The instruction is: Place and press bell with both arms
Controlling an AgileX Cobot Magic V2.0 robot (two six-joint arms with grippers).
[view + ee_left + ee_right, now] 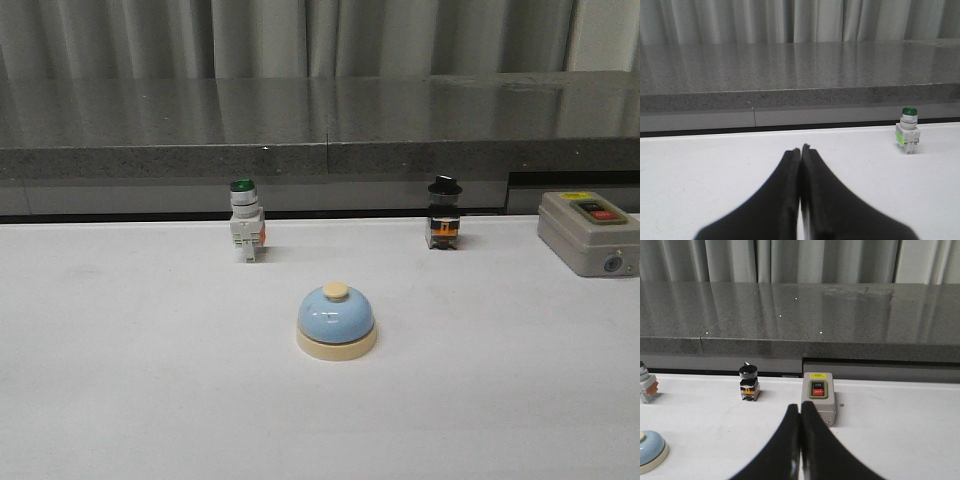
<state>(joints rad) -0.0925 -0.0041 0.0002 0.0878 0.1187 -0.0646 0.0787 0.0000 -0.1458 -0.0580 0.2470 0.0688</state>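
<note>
Bell (336, 320) alone mid-table in front view; both arms' jaws together, only in wrist views.

Bell (336, 320) upright at the middle of the white table (120, 380).
Light-blue dome on a cream round base, cream button on top, nothing touching it. The left gripper (800, 150) and right gripper (800, 410) each show black fingers pressed together, holding nothing, well above the table, apart from the bell.
</note>
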